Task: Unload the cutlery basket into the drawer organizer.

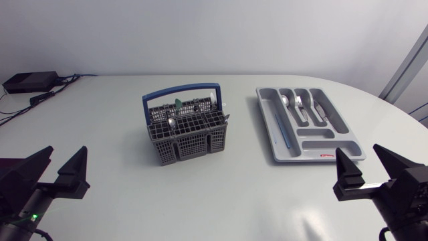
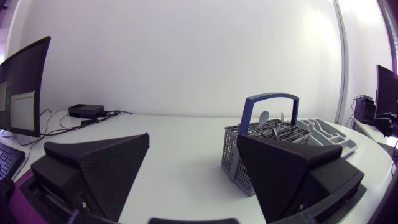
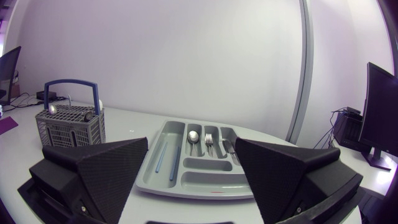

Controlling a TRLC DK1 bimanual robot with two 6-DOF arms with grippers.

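- Basket point(image 1: 186, 124): grey plastic grid with a blue hoop handle, upright mid-table; a few pieces stand in it, one spoon point(image 1: 172, 123) bowl-up among them (the rest too small to sort).
- Tray point(image 1: 267, 127): well apart from the basket, on the right arm's side; a fork point(image 1: 299, 104) and other pieces lie in its slots.
- Left gripper point(image 1: 67, 152): fingers spread wide, holding nothing; well short of the basket.
- Right gripper point(image 1: 356, 150): likewise wide and empty; farther from the basket, nearer the tray.
- Handling, as I judge it: cutlery stiff, light, slick steel; pinch whatever stands proud of the grid and draw straight up; the basket looks light and may ride up or slide.
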